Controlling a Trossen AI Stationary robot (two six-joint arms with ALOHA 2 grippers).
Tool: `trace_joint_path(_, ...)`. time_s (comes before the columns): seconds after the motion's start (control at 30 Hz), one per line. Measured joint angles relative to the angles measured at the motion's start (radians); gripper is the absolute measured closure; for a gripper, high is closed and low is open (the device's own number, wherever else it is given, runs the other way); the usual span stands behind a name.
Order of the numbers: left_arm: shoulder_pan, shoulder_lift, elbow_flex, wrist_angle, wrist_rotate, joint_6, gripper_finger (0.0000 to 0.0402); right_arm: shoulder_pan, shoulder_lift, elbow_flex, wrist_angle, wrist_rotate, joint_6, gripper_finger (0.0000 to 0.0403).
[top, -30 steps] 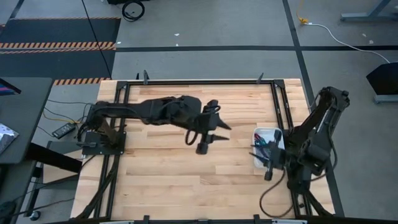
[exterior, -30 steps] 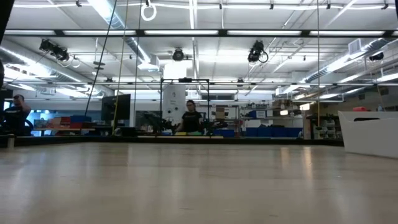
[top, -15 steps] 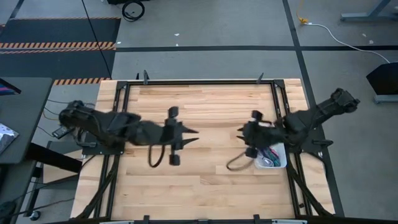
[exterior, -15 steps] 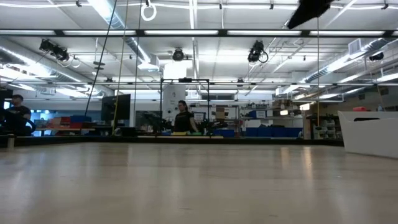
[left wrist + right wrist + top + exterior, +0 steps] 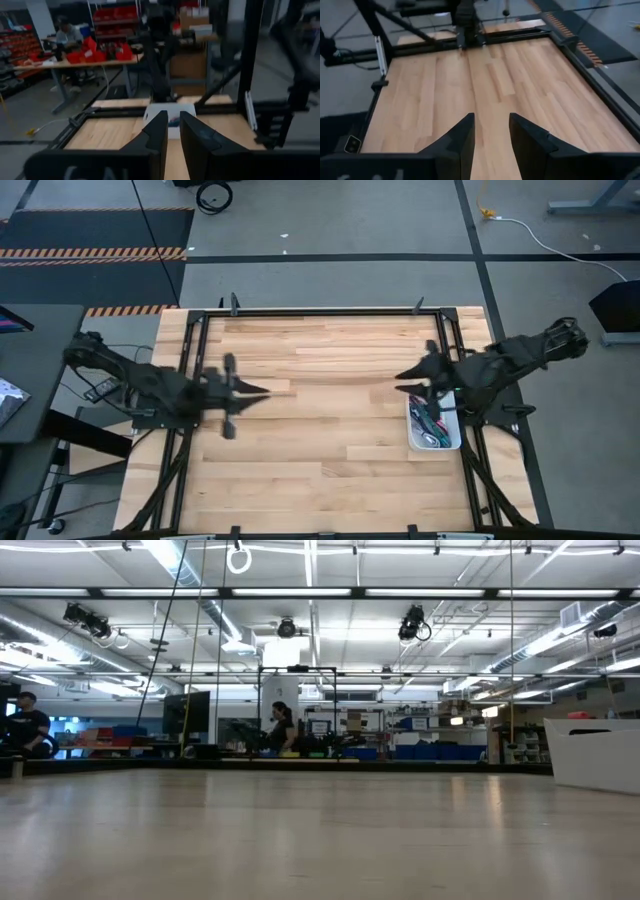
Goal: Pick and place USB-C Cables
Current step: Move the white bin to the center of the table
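Both arms are hanging above the bench (image 5: 330,410) with nothing in their grasp. The left gripper (image 5: 252,391) is sitting over the bench's left side, its fingers (image 5: 155,135) showing only a thin gap between them and pinching nothing. The right gripper (image 5: 408,376) is hovering just beside the white tray (image 5: 447,446) at the right edge, fingers (image 5: 462,137) spread a little apart, also carrying nothing.

The USB-C cables (image 5: 432,423) are lying bundled inside that tray; from the high view I am making out teal, reddish and dark strands, though the tangle is too small to count, so all five may or may not be in there. No cable is showing anywhere on the bare wood, and the low view is finding only open boards with the tray's wall at the far right.

Judging by that, either the placing is finished or no cable is out yet; the pictures alone are not settling which.
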Motion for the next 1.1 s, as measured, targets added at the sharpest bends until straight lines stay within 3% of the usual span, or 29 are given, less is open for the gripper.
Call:
trace_joint_path(0.2,-0.016,-0.285,-0.176,0.007,0.0,0.0,0.0347,0.118,-0.15,-0.109,-0.021,0.155,0.116,0.0282)
trace_joint_path(0.37,-0.015,-0.426,-0.291,0.006,0.01,0.034,0.0347,0.167,-0.224,-0.255,0.013,0.171,0.141,0.031)
trace_joint_path(0.47,0.003,-0.483,-0.354,0.056,0.085,0.084,0.0347,0.179,-0.259,-0.341,0.053,0.182,0.118,0.0341)
trace_joint_path(0.63,0.076,-0.53,-0.435,0.154,0.227,0.079,0.0347,0.18,-0.333,-0.472,0.199,0.178,0.053,0.0396)
trace_joint_path(0.8,0.141,-0.525,-0.458,0.144,0.267,0.029,0.0347,0.179,-0.413,-0.539,0.234,0.178,0.082,0.039)
trace_joint_path(0.93,0.167,-0.521,-0.458,0.145,0.268,0.007,0.0347,0.163,-0.435,-0.546,0.158,0.18,0.238,0.0398)
trace_joint_path(1.1,0.173,-0.521,-0.457,0.148,0.268,0.03,0.0347,0.149,-0.409,-0.547,0.11,0.041,0.303,0.0365)
